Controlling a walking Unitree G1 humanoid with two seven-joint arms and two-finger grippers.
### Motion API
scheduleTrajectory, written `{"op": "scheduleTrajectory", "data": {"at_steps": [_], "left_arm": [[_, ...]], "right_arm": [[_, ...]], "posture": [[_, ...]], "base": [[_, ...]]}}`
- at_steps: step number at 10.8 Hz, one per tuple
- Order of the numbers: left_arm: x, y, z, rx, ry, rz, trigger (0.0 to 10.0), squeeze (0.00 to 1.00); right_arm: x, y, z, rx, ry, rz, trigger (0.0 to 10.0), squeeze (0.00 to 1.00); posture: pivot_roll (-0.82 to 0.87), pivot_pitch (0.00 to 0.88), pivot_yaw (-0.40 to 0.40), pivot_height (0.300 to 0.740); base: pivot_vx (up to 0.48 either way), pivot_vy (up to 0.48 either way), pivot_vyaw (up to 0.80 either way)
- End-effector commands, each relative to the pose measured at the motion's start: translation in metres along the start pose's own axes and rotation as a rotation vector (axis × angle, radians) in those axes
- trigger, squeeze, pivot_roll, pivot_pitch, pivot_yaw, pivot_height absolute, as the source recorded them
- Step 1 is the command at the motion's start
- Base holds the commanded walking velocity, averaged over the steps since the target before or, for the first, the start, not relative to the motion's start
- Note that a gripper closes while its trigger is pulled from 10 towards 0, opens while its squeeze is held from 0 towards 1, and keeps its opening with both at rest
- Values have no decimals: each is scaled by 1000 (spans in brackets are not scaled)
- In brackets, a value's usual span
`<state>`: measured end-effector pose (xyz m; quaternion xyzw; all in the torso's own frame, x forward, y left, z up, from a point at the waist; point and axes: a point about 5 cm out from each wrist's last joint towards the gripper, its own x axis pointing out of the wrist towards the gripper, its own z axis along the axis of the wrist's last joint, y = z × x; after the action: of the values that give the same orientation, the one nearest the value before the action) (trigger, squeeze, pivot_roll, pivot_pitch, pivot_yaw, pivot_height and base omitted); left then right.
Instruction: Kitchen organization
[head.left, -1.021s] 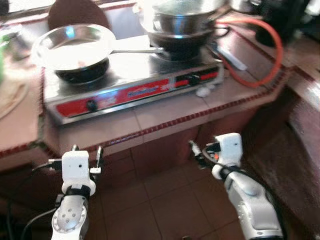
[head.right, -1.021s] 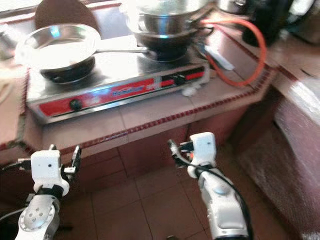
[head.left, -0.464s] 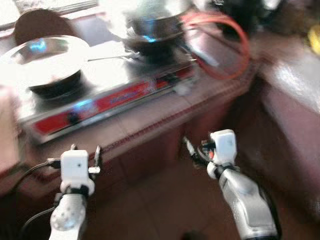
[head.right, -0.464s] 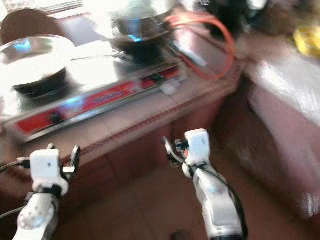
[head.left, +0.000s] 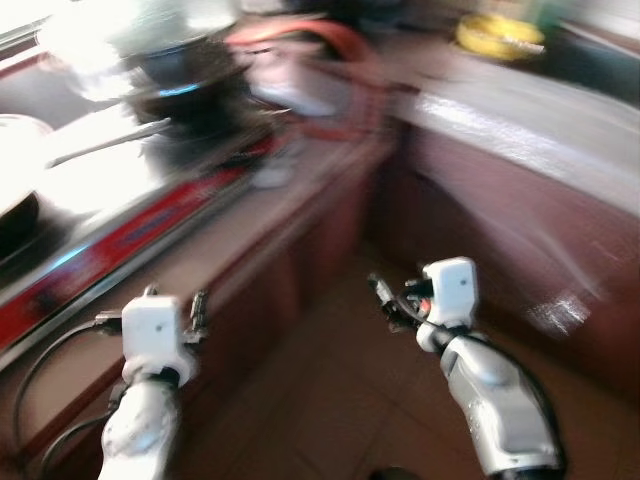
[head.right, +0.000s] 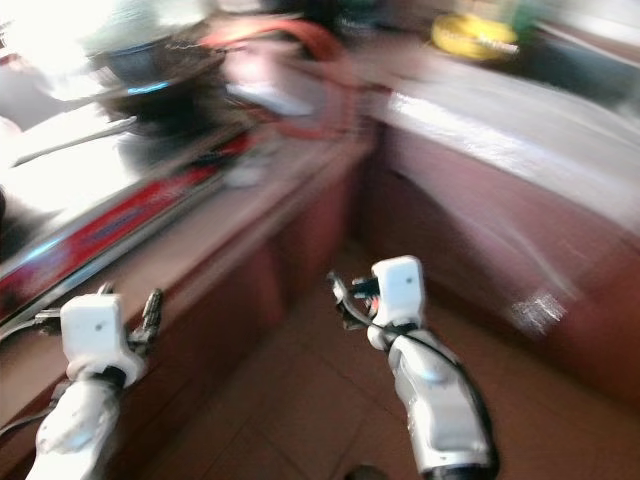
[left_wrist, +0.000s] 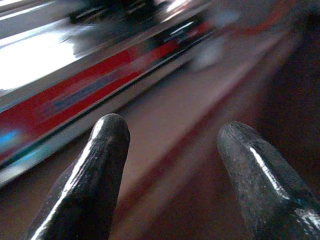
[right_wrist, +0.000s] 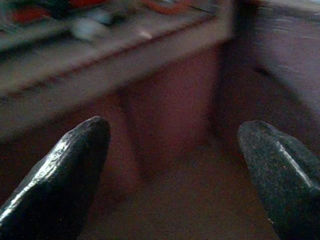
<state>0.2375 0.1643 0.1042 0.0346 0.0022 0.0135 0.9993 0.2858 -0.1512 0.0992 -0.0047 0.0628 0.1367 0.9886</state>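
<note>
The stove sat on the tiled table at the robot's left, a dark pot on its far burner and a long pan handle lying across its steel top. An orange hose looped behind it, and something yellow lay on the far table past the corner. All of it was blurred.

The left end effector hung low before the table edge, fingers well apart and empty. The right end effector hung over the floor, also spread wide and holding nothing.

Judged from this, no item was yet chosen; best to let the view steady, face one table squarely and keep both arms clear of its edge before reaching.
</note>
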Motion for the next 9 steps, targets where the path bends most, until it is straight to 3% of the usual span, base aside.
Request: {"op": "scheduleTrajectory", "data": {"at_steps": [1, 9], "left_arm": [[-6, 12, -8, 21, 36, 29, 10000, 0], [-4, 10, -9, -10, 31, 13, 10000, 0]], "right_arm": [[3, 8, 4, 14, -21, 20, 10000, 0], [6, 8, 5, 9, -24, 27, 10000, 0]], "posture": [[-105, 134, 59, 740], [-102, 122, 51, 740]], "base": [[0, 0, -800], [0, 0, -800]]}}
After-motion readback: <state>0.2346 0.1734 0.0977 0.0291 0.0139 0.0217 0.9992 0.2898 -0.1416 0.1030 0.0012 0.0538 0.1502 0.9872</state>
